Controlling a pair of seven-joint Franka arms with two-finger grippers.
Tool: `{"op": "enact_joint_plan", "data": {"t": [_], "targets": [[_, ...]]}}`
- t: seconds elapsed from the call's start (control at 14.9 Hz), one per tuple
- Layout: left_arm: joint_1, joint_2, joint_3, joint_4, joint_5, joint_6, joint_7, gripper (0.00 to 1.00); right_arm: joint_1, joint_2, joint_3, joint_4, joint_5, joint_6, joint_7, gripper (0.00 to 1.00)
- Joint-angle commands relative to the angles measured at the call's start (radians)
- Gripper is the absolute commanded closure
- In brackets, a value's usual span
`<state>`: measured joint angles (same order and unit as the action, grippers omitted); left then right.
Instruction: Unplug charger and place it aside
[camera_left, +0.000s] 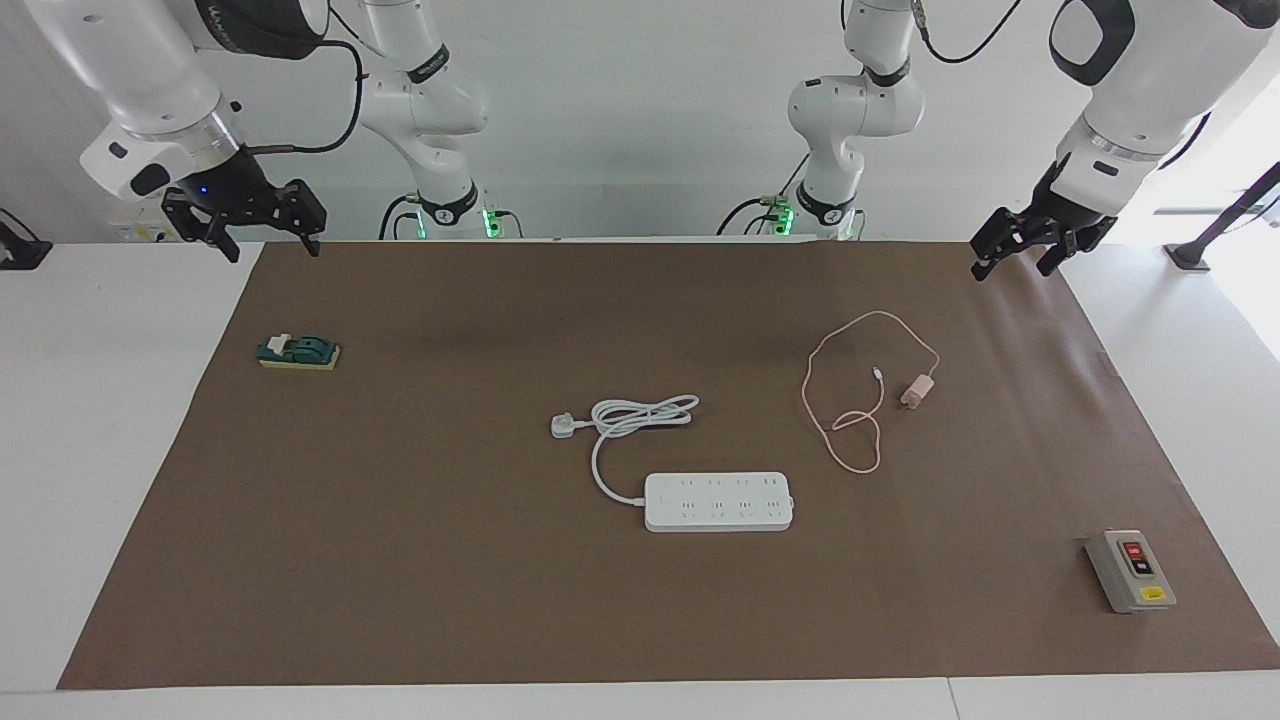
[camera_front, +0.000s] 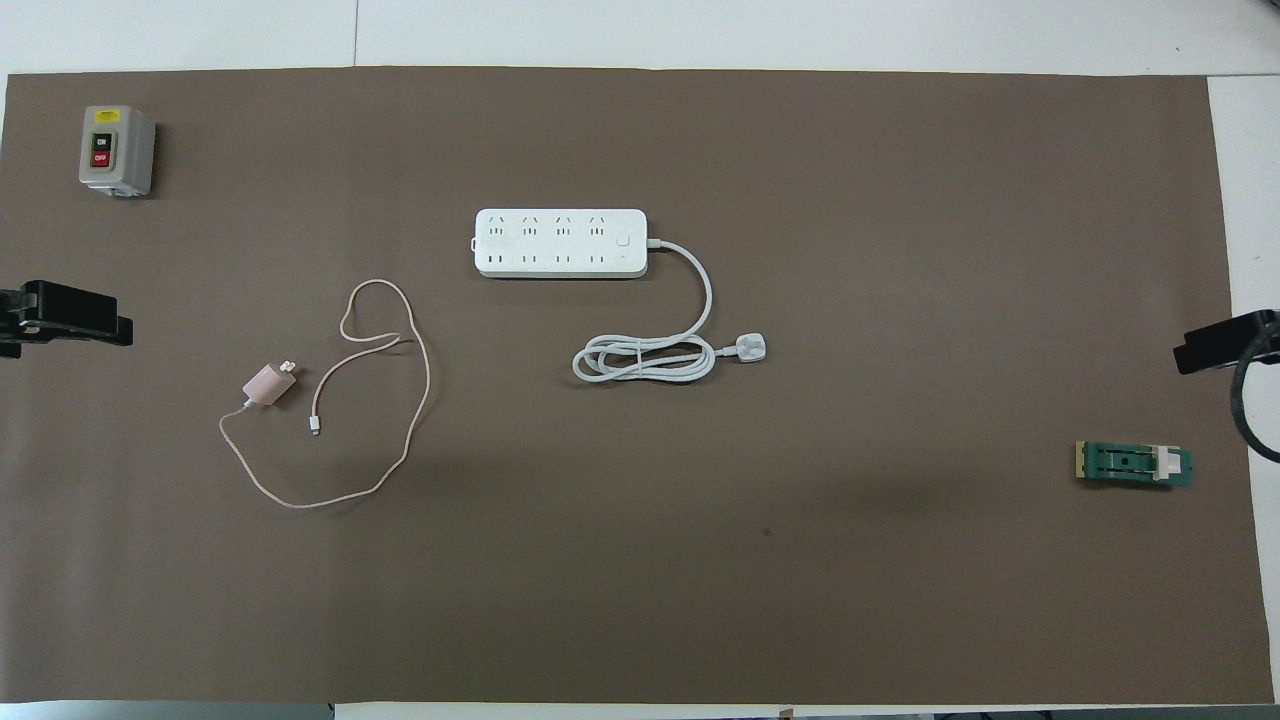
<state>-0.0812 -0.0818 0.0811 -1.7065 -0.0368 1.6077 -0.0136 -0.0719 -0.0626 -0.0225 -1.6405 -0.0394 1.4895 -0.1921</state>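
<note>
two grippers hang in the air at the two ends of the brown mat (camera_left: 400, 560), each empty. the left gripper (camera_left: 1012, 247) is over the middle of the mat's side at the left arm's end, its jaws released and spread with nothing between them. the right gripper (camera_left: 262, 228) is by the middle of the side at the right arm's end, its jaws likewise apart and holding nothing.

nearest the robots, at the right arm's end, lies a small green and yellow block (camera_left: 298, 352) with a white piece on it. toward the left arm's end the charger (camera_left: 916, 390) lies flat on the mat, unplugged, its prongs bare, with its thin pink cable (camera_left: 835, 425) looped loosely around it and the white connector (camera_left: 877, 374) just beside the plug body. it is well apart from the power strip.

farther out, mid-table, sits the coiled white cord with its plug (camera_left: 565, 426), then the white power strip (camera_left: 718, 501), all its sockets free.

farthest from the robots, at the left arm's end, stands a grey switch box (camera_left: 1130, 571) with red and black buttons.
</note>
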Motion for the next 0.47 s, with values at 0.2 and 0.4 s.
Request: {"op": "enact_joint_plan", "data": {"t": [0.2,0.4], "targets": [[-0.022,-0.024,0.0,-0.013,0.008,-0.037,0.021,0.0,-0.017,-0.011,0.007,-0.004,-0.002,0.015,0.019,0.0],[-0.022,-0.019,-0.015,-0.015,0.049,-0.028,0.021,0.0,-0.019,-0.011,0.007,-0.004,-0.002,0.017,0.02,0.0]]}}
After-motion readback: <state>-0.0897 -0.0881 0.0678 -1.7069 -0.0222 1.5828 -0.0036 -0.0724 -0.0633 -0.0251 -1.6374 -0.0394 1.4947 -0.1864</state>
